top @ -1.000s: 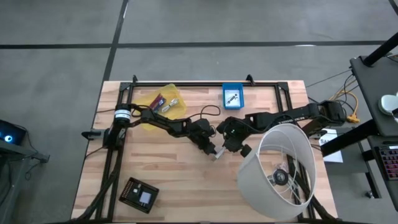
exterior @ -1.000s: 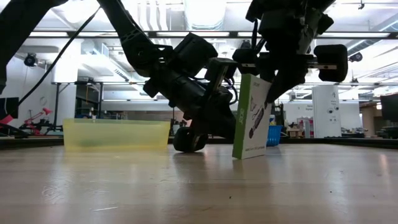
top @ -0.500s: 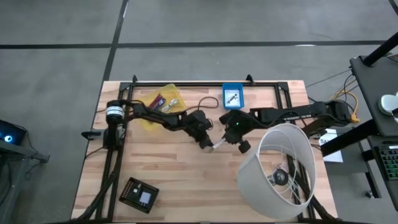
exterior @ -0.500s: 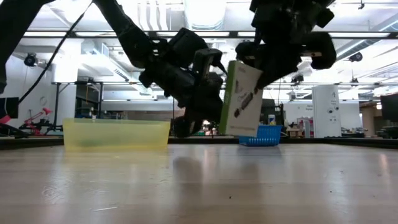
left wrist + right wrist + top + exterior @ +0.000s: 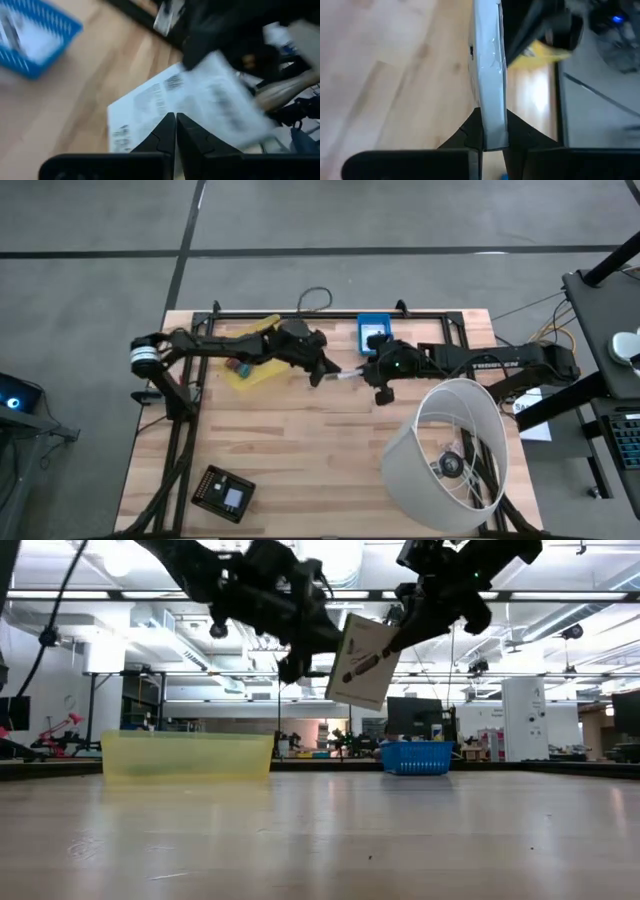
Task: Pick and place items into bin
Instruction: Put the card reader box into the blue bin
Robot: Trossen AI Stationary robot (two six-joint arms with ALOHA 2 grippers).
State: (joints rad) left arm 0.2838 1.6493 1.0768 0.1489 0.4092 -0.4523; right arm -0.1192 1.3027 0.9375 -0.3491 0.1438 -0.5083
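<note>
A white printed packet hangs in the air over the table's far middle, tilted. From above it shows as a thin white strip. My right gripper is shut on it from the right. My left gripper is shut, its tips right at the packet's left end; the left wrist view shows the packet's printed face just beyond the shut tips. A yellow bin stands at the far left, partly under my left arm. A blue basket stands at the far middle. My right gripper pinches the packet between its two fingers at the upper right edge, slanting down from the table's right. The packet is lifted clear of the table and tilted, its free end toward my left gripper. Whether my left gripper's shut tips touch the packet, I cannot tell.
A big white lampshade lies on its side at the near right. A flat black square device lies at the near left. A cable loop hangs past the far edge. Bare wood lies across the table's near middle.
The packet stood upright on its lower edge on the table; it is now lifted clear and tipped. Both grippers have risen and gone toward the far edge with it. The left rose more and its wrist rolled.
</note>
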